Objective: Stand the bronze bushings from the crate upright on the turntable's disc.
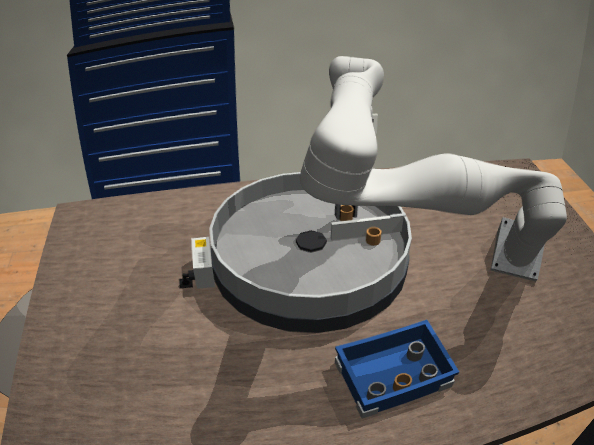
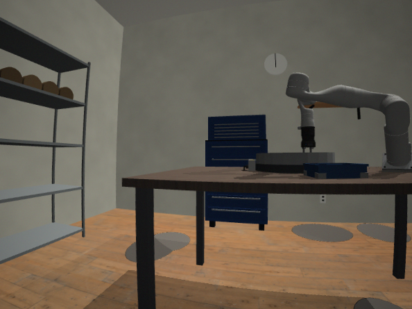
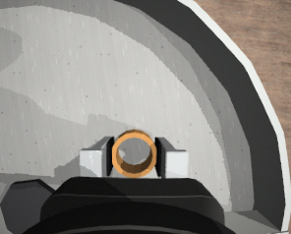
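My gripper (image 1: 346, 211) (image 2: 307, 150) (image 3: 134, 150) points down inside the turntable, behind the divider, shut on a bronze bushing (image 1: 346, 216) (image 3: 134, 170). That bushing is upright, low over the disc (image 1: 260, 234) (image 3: 69, 64); whether it touches cannot be told. The wall hides it in the exterior view. Another bronze bushing (image 1: 373, 237) stands upright on the disc, in front of the divider. The blue crate (image 1: 372, 366) (image 2: 335, 171) holds a bronze bushing (image 1: 403, 380) between two steel bushings (image 1: 376, 390) (image 1: 429, 372), and a third steel bushing (image 1: 416, 352) farther back.
The dark hub (image 1: 311, 241) (image 3: 25, 205) is at the disc's centre. The divider (image 1: 357, 229) runs from near the hub to the raised outer wall (image 1: 310, 305) (image 2: 295, 158). A small grey box (image 1: 202, 266) (image 2: 252, 165) sits against the turntable's left side.
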